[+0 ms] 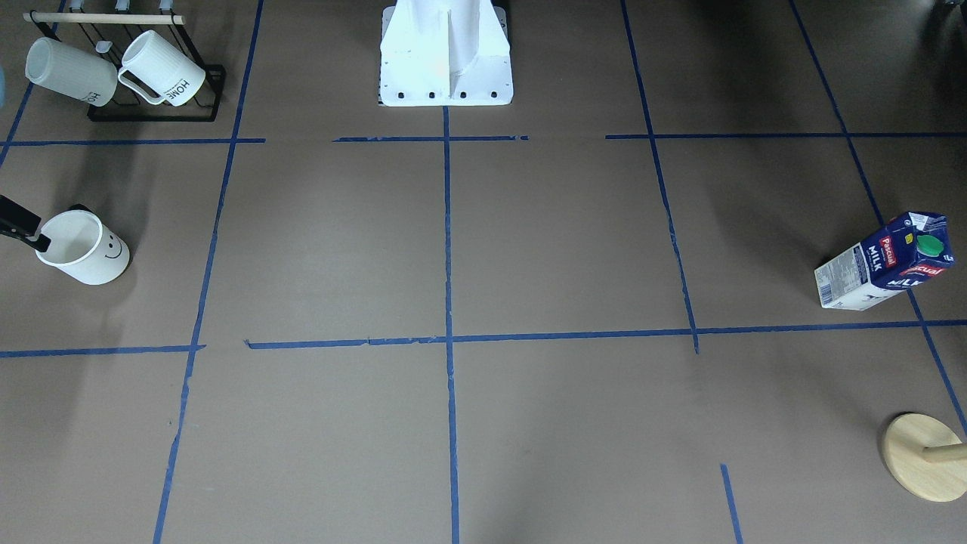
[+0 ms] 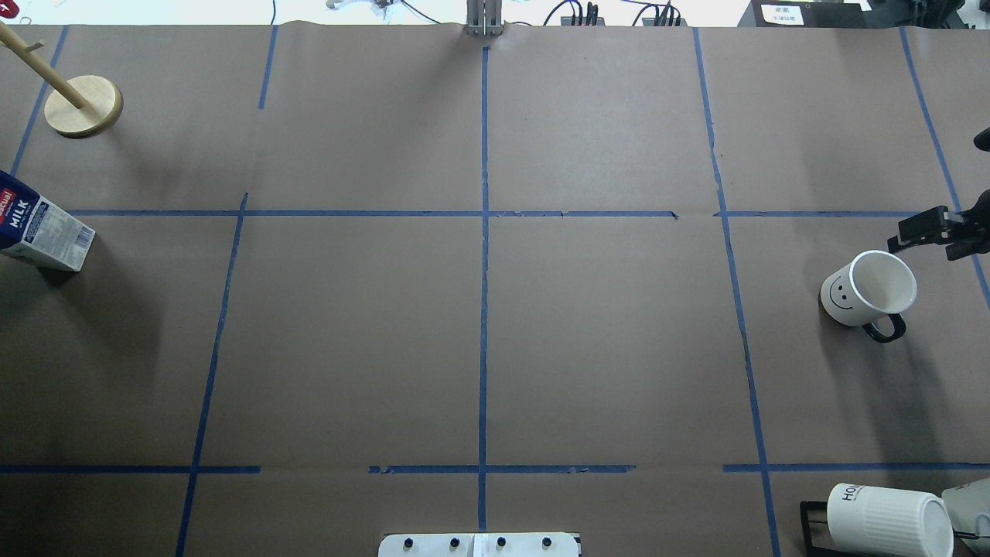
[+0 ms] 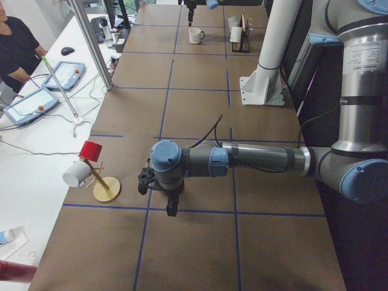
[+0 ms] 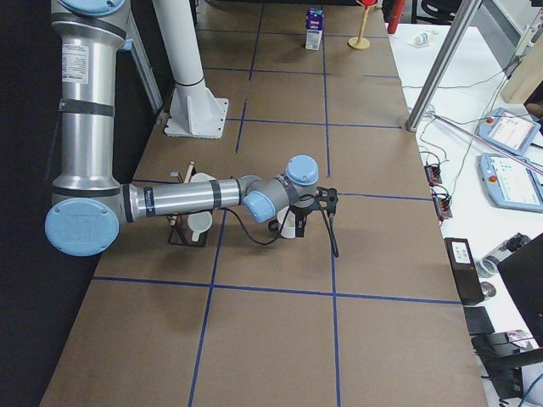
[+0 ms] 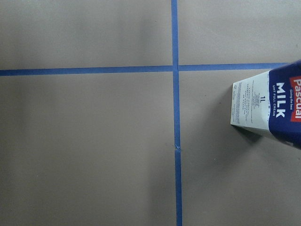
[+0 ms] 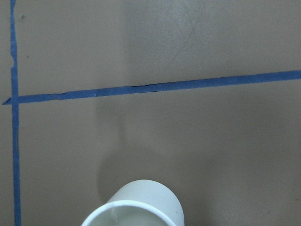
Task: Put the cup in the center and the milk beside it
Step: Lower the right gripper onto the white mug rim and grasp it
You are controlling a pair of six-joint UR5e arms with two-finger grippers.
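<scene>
The cup (image 2: 868, 290), upright near the right edge of the table (image 2: 603, 325), looks light, rigid and a bit slippery, so pinching its rim wall seems safest. The milk (image 1: 884, 261), at the left edge, is probably heavier with soft walls, better held across the body. The right gripper (image 2: 924, 232) hangs just beside the cup and the left gripper (image 3: 171, 203) near the milk; the right one's fingers are apart, but whether the left one's are I cannot tell.

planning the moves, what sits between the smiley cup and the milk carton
Nothing stands there. In the overhead view the stretch from the cup to the milk is bare brown paper crossed only by blue tape lines.
</scene>
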